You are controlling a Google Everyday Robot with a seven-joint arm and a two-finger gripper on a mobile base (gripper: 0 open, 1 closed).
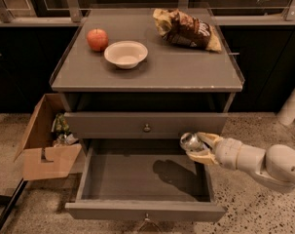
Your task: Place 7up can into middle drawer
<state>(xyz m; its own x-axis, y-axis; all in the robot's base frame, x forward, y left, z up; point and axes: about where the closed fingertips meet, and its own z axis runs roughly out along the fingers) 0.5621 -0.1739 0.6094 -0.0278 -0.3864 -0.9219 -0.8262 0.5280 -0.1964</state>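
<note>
The 7up can (190,141), silvery with a shiny metal top, is held in my gripper (199,148), whose cream fingers are shut around it. The arm reaches in from the right. The can hangs above the right rear part of the open middle drawer (137,179), a wide shallow grey drawer pulled out under the cabinet. Its front panel (146,211) faces me with a small centre knob. A dark shadow of the can and gripper lies on the drawer floor.
Above it is a shut grey drawer front with a round brass knob (146,127). The cabinet top (186,67) bears a red apple (97,39), a white bowl (126,54) and a brown and yellow snack bag (186,29). An open cardboard box (46,140) stands at the left on the floor.
</note>
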